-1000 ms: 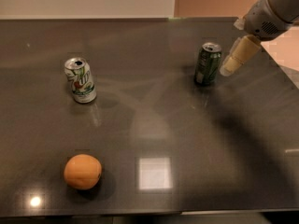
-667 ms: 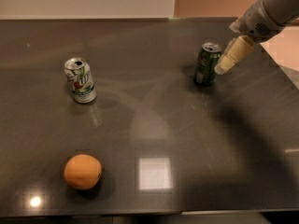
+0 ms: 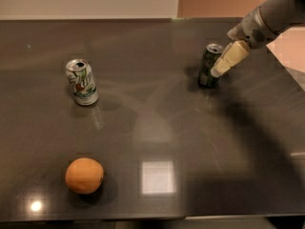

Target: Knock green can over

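Observation:
The green can (image 3: pixel 208 66) is a dark green soda can with a silver top, standing upright at the right back of the dark table (image 3: pixel 157 128). My gripper (image 3: pixel 228 60) reaches in from the upper right on a grey arm. Its pale fingers point down-left and touch or nearly touch the can's right side, just below its rim.
A white can with a green logo (image 3: pixel 82 82) stands upright at the left middle. An orange (image 3: pixel 84 175) lies at the front left. The table's right edge runs close behind the arm; its front edge is at the bottom.
My gripper has moved left and slightly down toward the green can, from a small gap to its right to being against its side. The can still stands upright.

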